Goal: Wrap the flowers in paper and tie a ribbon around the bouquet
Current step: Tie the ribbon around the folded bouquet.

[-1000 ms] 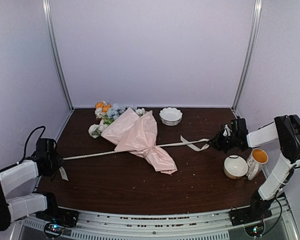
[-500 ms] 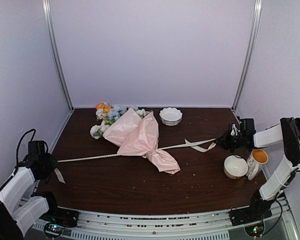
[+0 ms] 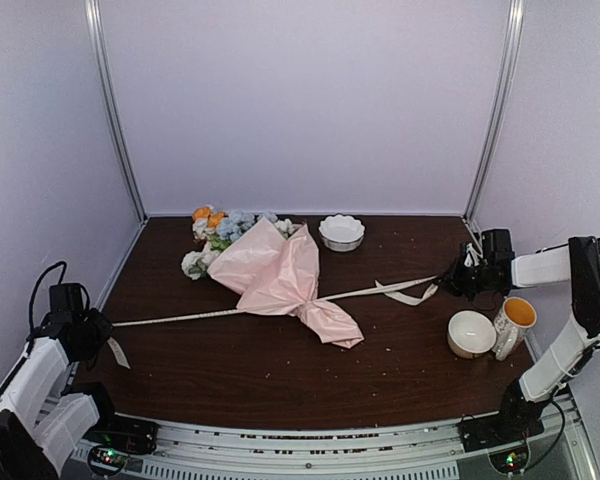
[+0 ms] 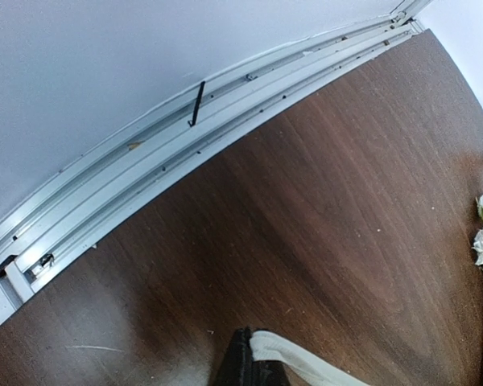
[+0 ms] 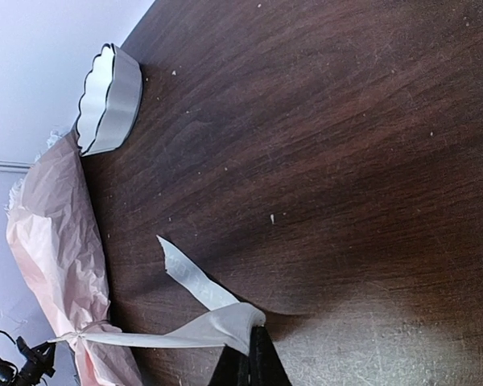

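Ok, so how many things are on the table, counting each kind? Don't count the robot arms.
bouquet: 1
ribbon: 1
bowls: 2, a scalloped white bowl and a round white bowl
mug: 1
Total: 5

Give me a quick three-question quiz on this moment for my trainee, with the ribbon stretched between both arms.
1. True or false: the left gripper and the right gripper are each shut on the long cream-white flat ribbon.
2. Where does the ribbon cross the pale pink paper-wrapped bouquet? A) at its wide open top; B) at its cinched narrow part; C) nowhere, it lies apart.
3. Name the dish standing right of the bouquet's pastel artificial flowers.
Key: 1 true; 2 B; 3 the small white scalloped bowl.
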